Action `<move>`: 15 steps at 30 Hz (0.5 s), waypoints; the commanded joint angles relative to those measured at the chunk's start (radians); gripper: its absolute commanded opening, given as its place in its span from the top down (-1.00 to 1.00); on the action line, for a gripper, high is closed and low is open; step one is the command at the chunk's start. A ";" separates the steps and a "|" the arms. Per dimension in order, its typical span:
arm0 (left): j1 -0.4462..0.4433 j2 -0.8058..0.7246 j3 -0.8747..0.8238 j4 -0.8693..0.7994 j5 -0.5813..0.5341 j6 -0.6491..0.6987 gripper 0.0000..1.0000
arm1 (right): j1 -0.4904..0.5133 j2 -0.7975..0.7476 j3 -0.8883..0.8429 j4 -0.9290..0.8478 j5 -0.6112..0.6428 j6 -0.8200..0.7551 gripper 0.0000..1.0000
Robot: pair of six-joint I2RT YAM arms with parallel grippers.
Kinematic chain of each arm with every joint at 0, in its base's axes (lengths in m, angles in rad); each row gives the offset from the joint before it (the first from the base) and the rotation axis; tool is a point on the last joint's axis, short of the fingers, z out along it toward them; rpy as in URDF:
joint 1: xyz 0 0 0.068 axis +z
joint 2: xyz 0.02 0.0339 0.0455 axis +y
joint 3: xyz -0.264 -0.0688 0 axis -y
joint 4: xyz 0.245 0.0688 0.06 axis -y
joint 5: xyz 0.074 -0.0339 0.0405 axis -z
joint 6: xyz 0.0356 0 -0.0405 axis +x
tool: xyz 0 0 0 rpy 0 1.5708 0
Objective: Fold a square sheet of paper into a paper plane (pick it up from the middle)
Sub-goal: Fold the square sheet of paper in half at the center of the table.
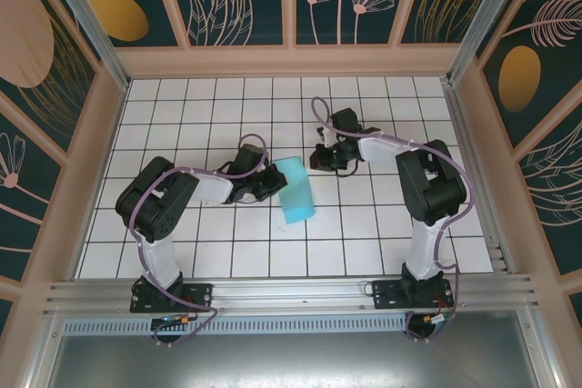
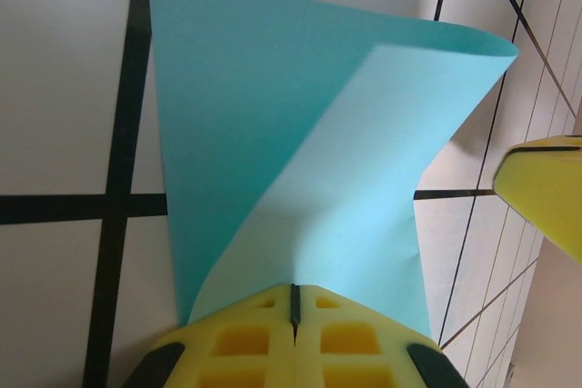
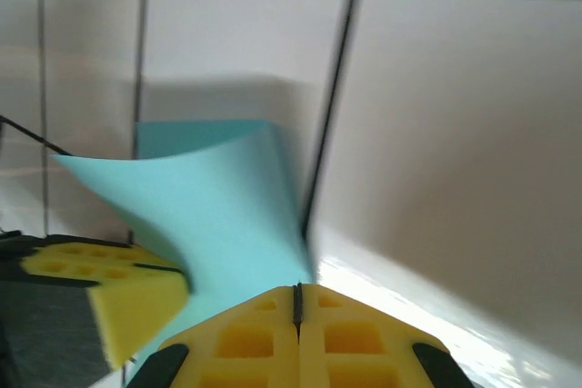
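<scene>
Top external view: the left gripper (image 1: 269,184) is being held clenched on the left edge of the paper (image 1: 295,190), with the sheet being pinched at the seam of its yellow fingers (image 2: 245,343). The paper, partly folded and curling upward, is being supported at the middle of the tiled table (image 1: 182,252). Just right of it, the right gripper (image 1: 320,159) is being held closed, apart from the sheet.
</scene>
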 commanded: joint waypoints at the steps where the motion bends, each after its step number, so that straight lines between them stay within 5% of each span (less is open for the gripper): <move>1: -0.004 0.119 -0.082 -0.312 -0.105 0.016 1.00 | 0.046 0.033 0.034 0.031 -0.037 0.025 1.00; 7: -0.004 0.119 -0.083 -0.314 -0.105 0.017 1.00 | 0.057 0.130 0.078 0.056 -0.070 0.043 1.00; 15: -0.004 0.124 -0.106 -0.288 -0.086 0.007 1.00 | -0.035 0.156 0.054 0.069 0.080 0.143 1.00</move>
